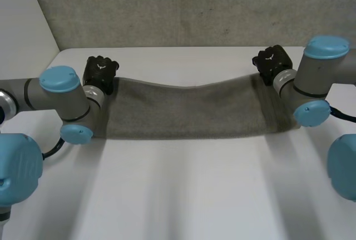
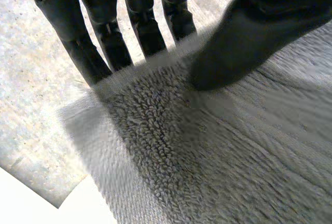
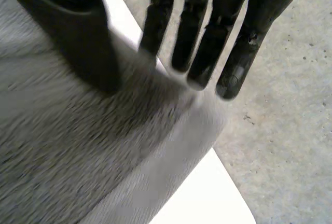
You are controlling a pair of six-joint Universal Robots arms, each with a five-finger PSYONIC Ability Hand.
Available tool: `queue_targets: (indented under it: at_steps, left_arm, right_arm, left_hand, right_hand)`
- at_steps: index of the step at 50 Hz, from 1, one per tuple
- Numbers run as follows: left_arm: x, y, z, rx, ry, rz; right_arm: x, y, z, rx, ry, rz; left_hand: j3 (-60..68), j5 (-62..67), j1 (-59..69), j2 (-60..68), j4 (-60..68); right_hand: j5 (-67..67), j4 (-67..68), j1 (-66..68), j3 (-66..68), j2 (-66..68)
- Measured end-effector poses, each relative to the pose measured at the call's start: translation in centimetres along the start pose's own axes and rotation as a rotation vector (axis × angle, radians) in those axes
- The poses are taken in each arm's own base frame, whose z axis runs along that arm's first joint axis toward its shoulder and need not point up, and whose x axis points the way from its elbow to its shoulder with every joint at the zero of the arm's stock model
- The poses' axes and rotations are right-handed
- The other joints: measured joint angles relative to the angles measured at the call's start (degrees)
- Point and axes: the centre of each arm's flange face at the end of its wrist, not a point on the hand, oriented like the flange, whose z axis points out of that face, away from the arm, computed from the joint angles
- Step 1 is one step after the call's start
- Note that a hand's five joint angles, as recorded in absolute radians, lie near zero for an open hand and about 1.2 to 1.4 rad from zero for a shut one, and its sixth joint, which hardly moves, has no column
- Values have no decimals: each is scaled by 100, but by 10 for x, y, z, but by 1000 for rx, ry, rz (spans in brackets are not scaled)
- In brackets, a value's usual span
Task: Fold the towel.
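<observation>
**Soft towel, pinched at both far corners**

The grey terry towel (image 1: 189, 109) stretches in a long band across the far half of the white surface (image 1: 183, 195), its far edge dipping between the hands. Judge it soft, light and limp, so take it at the corners. Your left hand (image 1: 100, 72) has the far left corner and your right hand (image 1: 271, 59) the far right. Only the wrist views show the grip: each thumb (image 2: 244, 42) presses the looped pile against straight fingers (image 2: 104, 37) behind the edge.

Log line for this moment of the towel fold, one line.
left hand: pinching far left corner of grey terry towel | right hand: pinching far right corner | towel: stretched across white table
</observation>
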Motion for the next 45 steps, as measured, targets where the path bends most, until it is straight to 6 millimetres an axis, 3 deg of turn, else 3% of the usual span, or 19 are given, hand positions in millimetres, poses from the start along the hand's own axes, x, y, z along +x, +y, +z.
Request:
queue_targets:
  at_steps: [1,2,3,4,6,8,12,19,26,31,37,44,45]
  left_arm:
    - [0,1,0,-1,0,0]
    - [1,3,0,-6,2,-1]
    - [2,4,0,-9,3,-2]
    - [2,5,-2,-17,5,-4]
    - [3,6,-5,-31,10,-7]
    - [3,5,-8,-41,14,-10]
    - [-2,-4,-18,-53,16,-15]
    - [-21,-31,-49,-70,-1,-21]
    - [-32,-50,-99,-100,-1,-79]
    - [-26,-46,-134,-144,21,-181]
    - [-16,-38,-161,-197,46,-286]
    - [-12,-34,-168,-219,56,-314]
    - [-11,-34,-169,-220,56,-315]
  right_arm:
    - [-1,1,1,-2,2,0]
    - [-3,2,1,-7,5,0]
    - [-3,3,2,-12,8,0]
    - [-5,4,2,-20,13,1]
    - [-7,7,1,-38,18,3]
    - [-9,9,0,-54,19,6]
    - [-10,10,-8,-92,7,13]
    - [-2,-1,-43,-150,-40,39]
    - [-2,-7,-90,-190,-106,82]
    - [-10,9,-110,-228,-157,113]
    - [-12,30,-112,-250,-159,136]
    - [-16,48,-99,-238,-138,140]
    - [-17,51,-97,-236,-135,140]
  left_hand:
    - [-582,-573,-579,-580,-605]
    - [-1793,-1772,-1810,-1786,-2001]
    - [-2288,-2374,-2420,-2387,-2511]
    - [-3598,-3692,-3728,-3555,-3856]
    - [-5425,-5424,-5322,-5308,-5529]
    - [-6024,-6098,-5827,-5937,-6068]
    - [-6178,-6309,-5866,-6070,-6121]
    - [-6204,-6311,-5882,-6071,-6121]
    - [-6207,-6315,-5885,-6076,-6122]
    - [-6209,-6314,-5886,-6089,-6122]
    - [-6208,-6314,-5886,-6089,-6122]
    - [-6209,-6314,-5886,-6089,-6122]
    - [-6209,-6314,-5886,-6089,-6122]
  right_hand:
    - [-485,-449,-458,-455,-473]
    - [-1691,-1545,-1664,-1668,-1704]
    - [-2271,-2110,-2108,-2124,-2136]
    - [-2754,-2595,-2585,-2618,-2538]
    - [-2916,-2800,-2842,-2862,-2658]
    - [-2917,-2800,-2869,-2862,-2658]
    - [-2916,-2800,-2897,-2862,-2658]
    - [-2916,-2800,-2917,-2862,-2658]
    - [-2870,-2786,-2841,-2838,-2642]
    - [-2455,-2676,-2546,-2589,-2477]
    - [-1741,-1853,-1859,-1868,-1784]
    - [-463,-538,-468,-467,-330]
    - [333,251,273,266,413]
